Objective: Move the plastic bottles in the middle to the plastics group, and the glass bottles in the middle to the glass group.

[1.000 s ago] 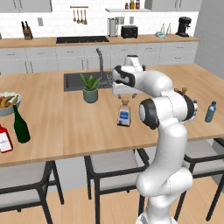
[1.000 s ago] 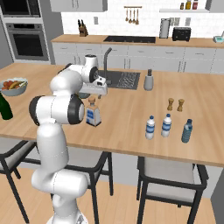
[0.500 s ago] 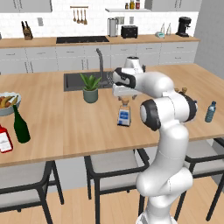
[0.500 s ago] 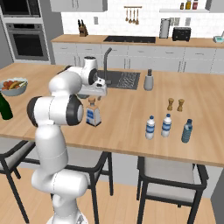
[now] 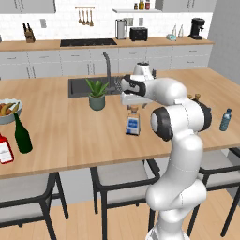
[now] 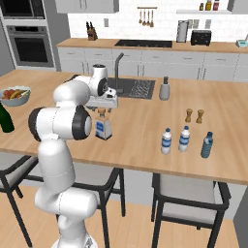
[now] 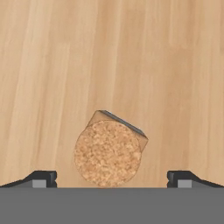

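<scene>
The squat square bottle point(image 5: 133, 123) with cork stopper point(image 7: 107, 152) stands mid-counter, near the front edge. Just above it the gripper point(image 7: 112, 179) hangs with jaws wide, holding nothing. Far left stand the green wine bottle point(image 5: 21, 134) and the red bottle point(image 5: 5, 148); far right, three plastic water bottles point(image 6: 184, 139).

Your fingers point(image 7: 40, 178) stand wide apart above the surface point(image 5: 70, 136).
- Squat stoppered bottle point(image 7: 109, 151): directly below, between the two fingers, upright on the surface.
- Three plastic bottles point(image 6: 184, 139): well to the fingers' right, in a row on the surface.
- Two mills point(image 6: 193, 116): just behind that row.
- Wine bottle point(image 5: 22, 135), red bottle point(image 5: 5, 148), fruit bowl point(image 5: 8, 110): far to the fingers' left.
</scene>
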Robot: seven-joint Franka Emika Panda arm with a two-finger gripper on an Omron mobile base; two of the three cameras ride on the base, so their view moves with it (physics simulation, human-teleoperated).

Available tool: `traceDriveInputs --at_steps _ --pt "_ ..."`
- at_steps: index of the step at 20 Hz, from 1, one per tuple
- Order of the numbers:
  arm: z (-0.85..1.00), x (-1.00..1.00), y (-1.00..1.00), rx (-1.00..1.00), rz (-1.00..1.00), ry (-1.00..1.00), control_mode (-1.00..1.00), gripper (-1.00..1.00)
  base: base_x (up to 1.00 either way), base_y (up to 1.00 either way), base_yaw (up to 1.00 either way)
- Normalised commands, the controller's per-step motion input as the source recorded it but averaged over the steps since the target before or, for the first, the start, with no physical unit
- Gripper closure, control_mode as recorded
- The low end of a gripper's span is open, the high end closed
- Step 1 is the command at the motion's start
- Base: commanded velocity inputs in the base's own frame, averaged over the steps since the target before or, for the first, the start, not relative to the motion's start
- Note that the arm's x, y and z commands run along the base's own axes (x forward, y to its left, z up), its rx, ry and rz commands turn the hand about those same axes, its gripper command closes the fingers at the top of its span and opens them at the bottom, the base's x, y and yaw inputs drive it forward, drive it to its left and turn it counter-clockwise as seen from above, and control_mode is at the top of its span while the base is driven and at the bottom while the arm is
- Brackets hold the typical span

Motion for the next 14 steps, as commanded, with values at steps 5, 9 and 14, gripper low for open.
traceDriveInputs --at_steps 5,9,14 --pt "-0.12 0.1 0.0 0.0 0.0 0.0 -1.0 -1.0 0.0 0.0 0.0" --pt "-0.02 0.15 0.01 0.0 0.01 0.0 -1.0 -1.0 0.0 0.0 0.0" --pt "0.0 0.03 0.01 0.0 0.01 0.0 -1.0 -1.0 0.0 0.0 0.0"
